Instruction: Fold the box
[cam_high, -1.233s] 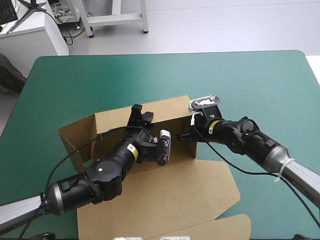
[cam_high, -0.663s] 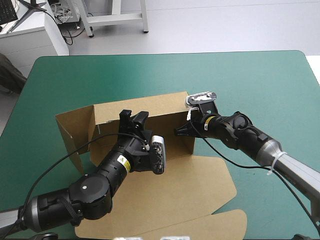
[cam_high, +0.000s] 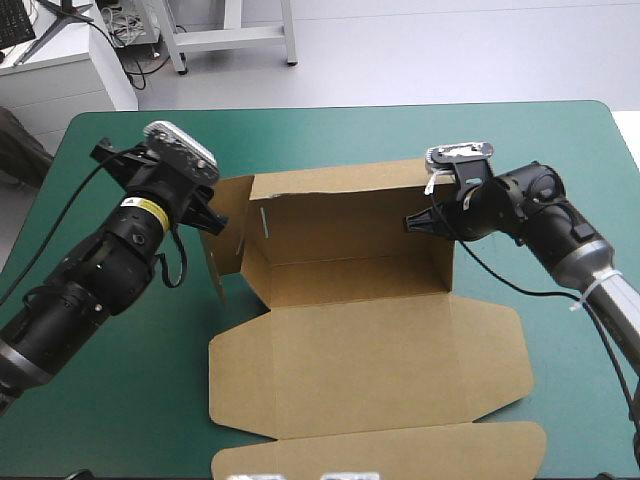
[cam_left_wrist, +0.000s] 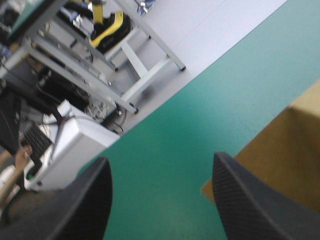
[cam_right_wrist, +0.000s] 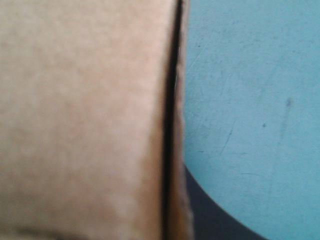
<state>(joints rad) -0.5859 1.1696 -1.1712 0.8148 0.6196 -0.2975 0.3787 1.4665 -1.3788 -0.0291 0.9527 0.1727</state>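
— Though the box (cam_high: 350, 272) sits about mid-tabletop, how much of it actually stands up?
— It is an open tray. The back wall (cam_high: 340, 212) is upright and the right end wall (cam_high: 445, 262) is raised too. The lid (cam_high: 370, 365) lies flat on the teal-green cover (cam_high: 400, 135), reaching toward the near edge with its tuck flap (cam_high: 390, 452) at the very front.
— And the left end?
— That side flap (cam_high: 235, 245) swings outward, away from the tray, and is not tucked in.
— Where is the left claw?
— The left claw (cam_high: 212, 222) is just beside that flap, on its outer side. I cannot tell whether it is touching the flap or a hair off it. From its own wrist the two black fingers (cam_left_wrist: 82, 202) stand wide apart and grip nothing. Bare cover lies between them, and a brown corner of the box is ahead of one of them.
— And the right claw?
— The right claw (cam_high: 410, 222) reaches in at the right end wall, near its corner with the back wall. Its wrist camera sits right up against brown board seen edge-on, with cover beyond. I cannot tell whether that claw is gripping the board or open.
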